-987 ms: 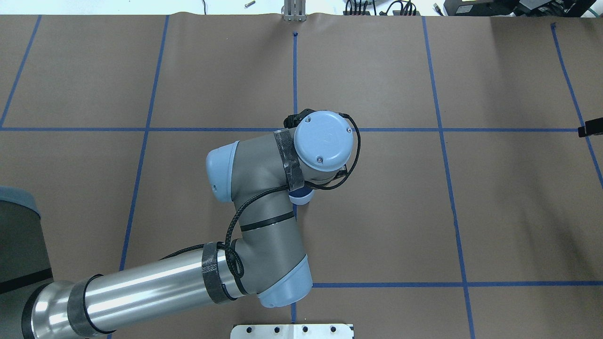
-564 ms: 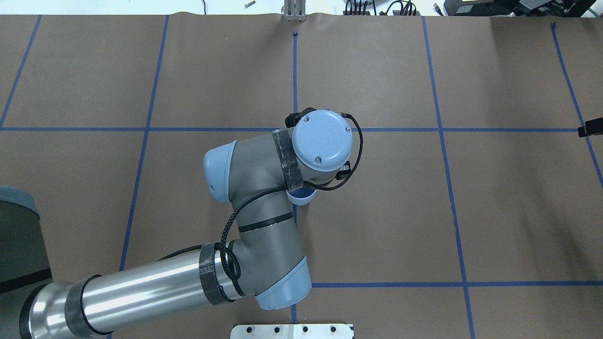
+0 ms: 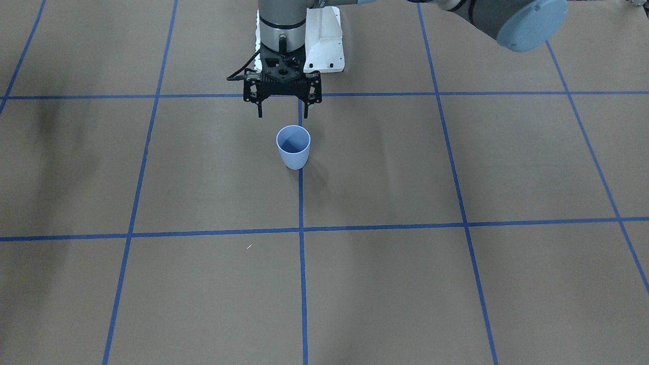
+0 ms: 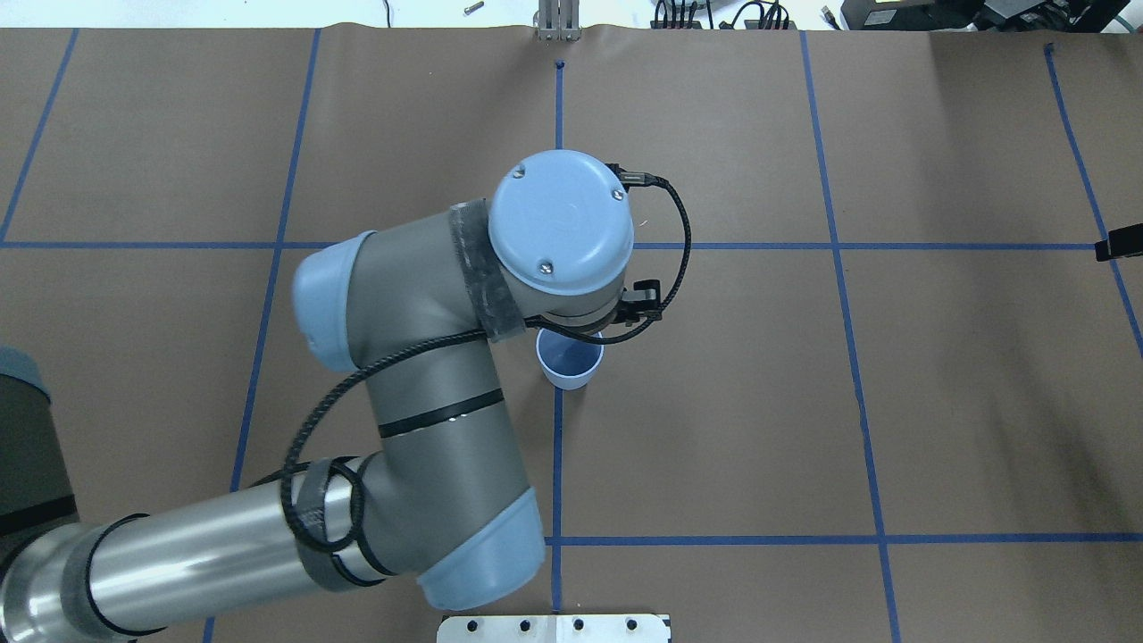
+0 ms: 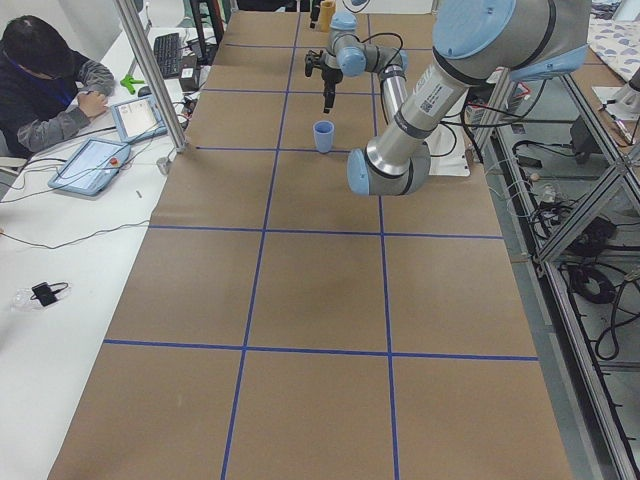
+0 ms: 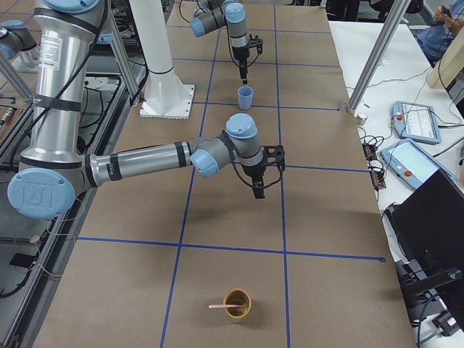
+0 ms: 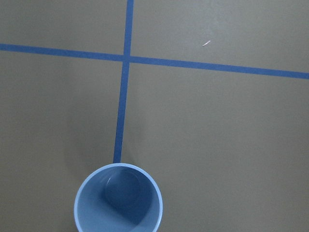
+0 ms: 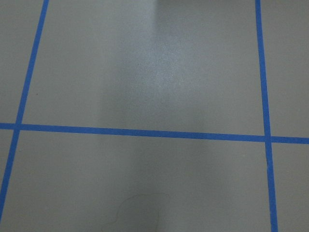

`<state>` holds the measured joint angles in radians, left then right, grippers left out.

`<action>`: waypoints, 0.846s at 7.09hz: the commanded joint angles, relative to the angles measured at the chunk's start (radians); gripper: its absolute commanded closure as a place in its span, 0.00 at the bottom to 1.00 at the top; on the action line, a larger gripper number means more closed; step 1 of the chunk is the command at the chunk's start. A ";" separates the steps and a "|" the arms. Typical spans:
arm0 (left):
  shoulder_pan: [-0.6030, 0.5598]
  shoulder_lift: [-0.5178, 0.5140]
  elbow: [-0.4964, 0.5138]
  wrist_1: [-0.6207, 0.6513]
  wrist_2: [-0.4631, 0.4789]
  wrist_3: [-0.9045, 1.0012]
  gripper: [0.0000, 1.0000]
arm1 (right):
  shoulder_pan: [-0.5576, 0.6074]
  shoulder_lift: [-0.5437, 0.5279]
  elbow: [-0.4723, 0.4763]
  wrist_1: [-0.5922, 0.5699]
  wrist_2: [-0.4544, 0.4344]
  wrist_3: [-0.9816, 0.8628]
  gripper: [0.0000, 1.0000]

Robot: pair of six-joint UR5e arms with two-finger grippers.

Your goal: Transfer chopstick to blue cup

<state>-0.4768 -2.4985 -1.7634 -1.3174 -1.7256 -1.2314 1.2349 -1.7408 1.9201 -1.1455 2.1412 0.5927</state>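
The blue cup stands upright and empty on a blue tape line near mid-table; it also shows in the overhead view and the left wrist view. My left gripper hangs open and empty just above the cup, on the robot's side of it. A pale pink chopstick lies across a brown cup at the table's far right end. My right gripper hangs above the table between the two cups. It shows clearly only in the exterior right view, and it is open.
The brown cup stands at the table's right end. The white base plate is at the robot's edge. Metal posts and side tables with tablets line the operators' side. Blue tape divides the brown table cover.
My left wrist has risen. The blue cup, mostly hidden under it before, now shows most of its rim.
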 commanded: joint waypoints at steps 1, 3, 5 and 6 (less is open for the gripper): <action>-0.215 0.152 -0.105 0.043 -0.166 0.341 0.01 | 0.002 -0.006 -0.007 0.004 0.008 -0.013 0.00; -0.497 0.291 -0.094 0.044 -0.341 0.796 0.01 | 0.027 -0.035 -0.006 -0.002 0.012 -0.071 0.00; -0.723 0.404 -0.047 0.046 -0.449 1.106 0.01 | 0.148 -0.065 -0.048 -0.016 0.110 -0.250 0.00; -0.838 0.468 -0.003 0.043 -0.542 1.168 0.01 | 0.217 -0.087 -0.067 -0.017 0.143 -0.333 0.00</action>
<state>-1.1798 -2.1019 -1.8105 -1.2730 -2.1752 -0.1795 1.3736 -1.8044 1.8773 -1.1600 2.2380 0.3598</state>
